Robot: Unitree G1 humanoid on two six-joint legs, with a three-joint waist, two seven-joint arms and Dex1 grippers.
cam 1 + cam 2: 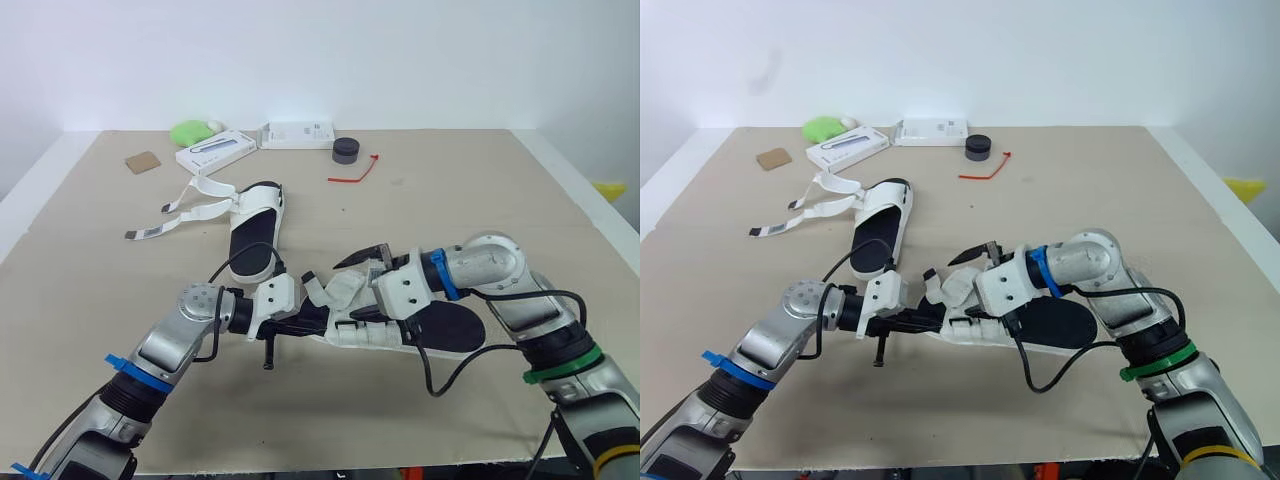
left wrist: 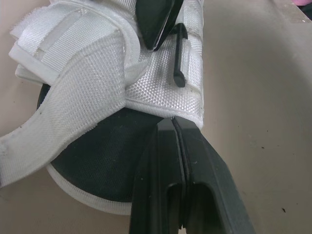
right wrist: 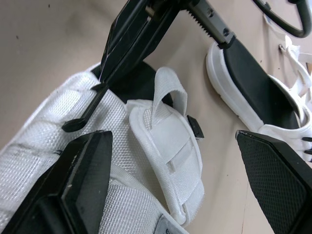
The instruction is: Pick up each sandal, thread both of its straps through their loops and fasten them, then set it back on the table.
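Observation:
The near sandal [image 1: 450, 328], white with a black insole, lies between my two grippers at the table's middle front. My left gripper [image 2: 174, 122] is shut on the edge of its white upper, beside the toe end. A strap [image 3: 168, 122] is folded over the upper, close to a thin black loop [image 2: 180, 53]. My right gripper [image 3: 173, 141] is open, its fingers [image 3: 83, 170] spread wide over that strap from the heel side. The second sandal [image 1: 255, 232] lies farther back left, its straps [image 1: 185, 205] loose on the table.
Along the back edge sit a green object [image 1: 190, 131], two white boxes [image 1: 215, 152] [image 1: 297, 133], a black round lid [image 1: 346, 150], a red tie [image 1: 355, 173] and a brown card [image 1: 143, 161]. A black cable [image 1: 225, 268] loops near my left wrist.

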